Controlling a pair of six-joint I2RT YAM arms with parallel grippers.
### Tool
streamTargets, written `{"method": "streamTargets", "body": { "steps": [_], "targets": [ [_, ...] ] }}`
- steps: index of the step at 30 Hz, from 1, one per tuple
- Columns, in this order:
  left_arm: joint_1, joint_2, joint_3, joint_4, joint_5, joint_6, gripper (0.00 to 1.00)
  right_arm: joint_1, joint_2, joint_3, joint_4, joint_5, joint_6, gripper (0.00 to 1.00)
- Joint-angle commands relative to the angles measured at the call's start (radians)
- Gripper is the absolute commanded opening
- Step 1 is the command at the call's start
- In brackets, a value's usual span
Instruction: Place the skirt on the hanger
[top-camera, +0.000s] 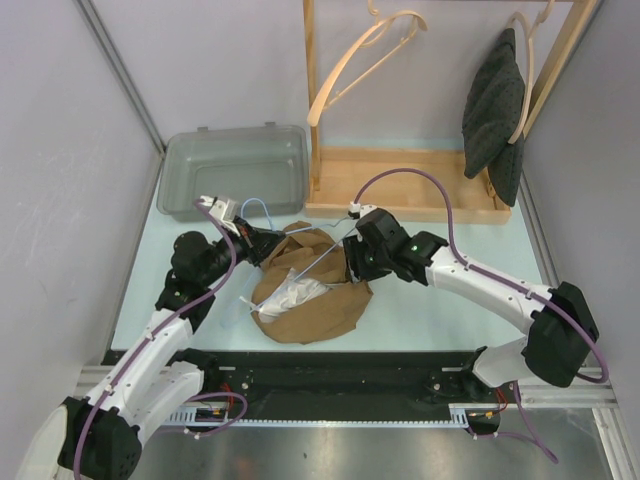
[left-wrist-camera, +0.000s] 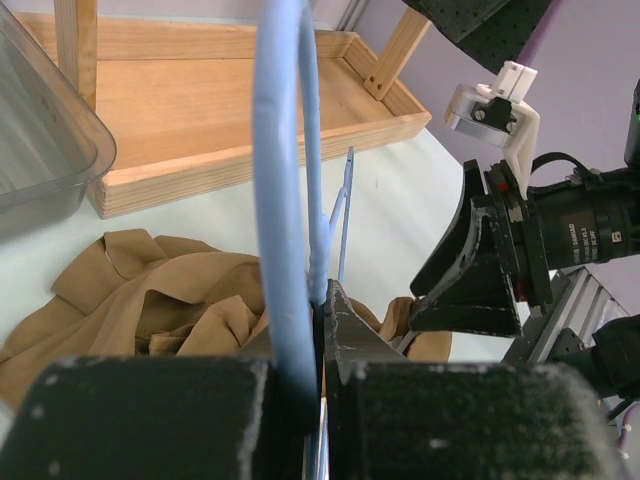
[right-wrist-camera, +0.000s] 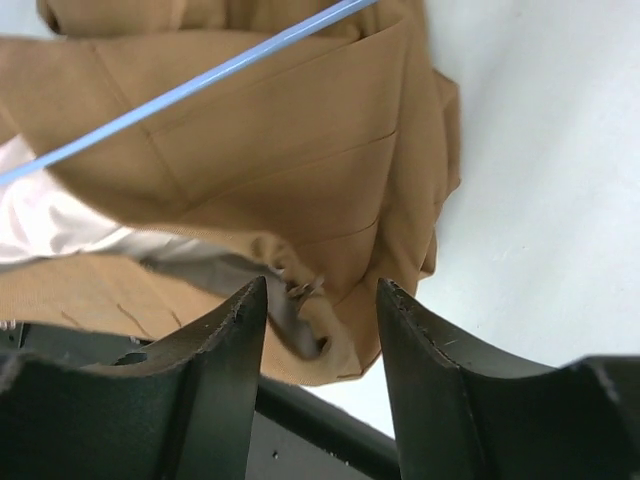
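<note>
Overhead, the pale table (top-camera: 420, 320) carries everything. A wooden rack (top-camera: 400, 185) stands at the back on its tray base. A wooden hanger (top-camera: 350, 70) hangs near the rack's left post, and a dark quilted cloth (top-camera: 495, 100) hangs at its right. A grey plastic bin (top-camera: 235, 132) sits back left, just beside the rack base.

The skirt (top-camera: 320, 315), brown, lies crumpled mid-table in front of the bin and rack, with white lining (top-camera: 295, 295) showing on its left side. The blue wire hanger (left-wrist-camera: 280, 200) is held up above the skirt, hook toward the bin.

The left arm reaches forward, elbow out to the left. The left gripper (left-wrist-camera: 322, 310) is clamped on the hanger's hook over the skirt's far-left edge. The right arm bends in from the right. The right gripper (right-wrist-camera: 320, 290) sits low over the skirt's right edge, jaws apart. A fold of hem or waistband with a small metal fastener (right-wrist-camera: 306, 289) sits between the fingers, gripped by neither.

The rack's top is cut off by the frame. The overhead view hides the skirt edge beneath the right gripper.
</note>
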Motion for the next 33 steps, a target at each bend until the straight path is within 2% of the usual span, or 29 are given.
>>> {"method": "streamTargets", "body": {
  "steps": [1,4,11,16,18,21,22,23,25,33],
  "targets": [
    [0.005,-0.005,0.039,0.047,-0.009,0.015,0.0,-0.013,0.021,0.012,0.038,0.074,0.051,0.51],
    [0.004,0.007,0.036,0.058,-0.008,0.008,0.0,-0.016,0.044,0.012,0.026,0.077,0.079,0.47],
    [0.001,0.04,0.04,0.086,-0.009,-0.006,0.0,0.012,0.039,0.012,-0.095,0.097,0.114,0.22],
    [-0.004,0.073,0.052,0.104,-0.009,-0.006,0.0,0.05,-0.011,0.012,-0.152,0.105,0.104,0.22],
    [-0.006,0.085,0.057,0.11,-0.009,-0.005,0.0,0.056,-0.013,0.014,-0.171,0.085,0.099,0.3],
    [-0.009,0.102,0.065,0.115,-0.009,-0.005,0.0,0.062,-0.004,0.004,-0.185,0.069,0.105,0.34],
    [-0.009,0.105,0.066,0.118,-0.009,-0.005,0.0,0.064,-0.002,0.0,-0.185,0.068,0.108,0.31],
    [-0.01,0.106,0.068,0.12,-0.009,-0.005,0.0,0.064,-0.001,-0.012,-0.18,0.069,0.117,0.15],
    [-0.012,0.114,0.074,0.124,-0.011,-0.003,0.0,0.064,0.008,-0.023,-0.172,0.086,0.123,0.0],
    [-0.03,0.136,0.094,0.176,-0.024,-0.032,0.0,0.03,0.085,-0.06,-0.085,0.23,0.114,0.0]
  ]
}}
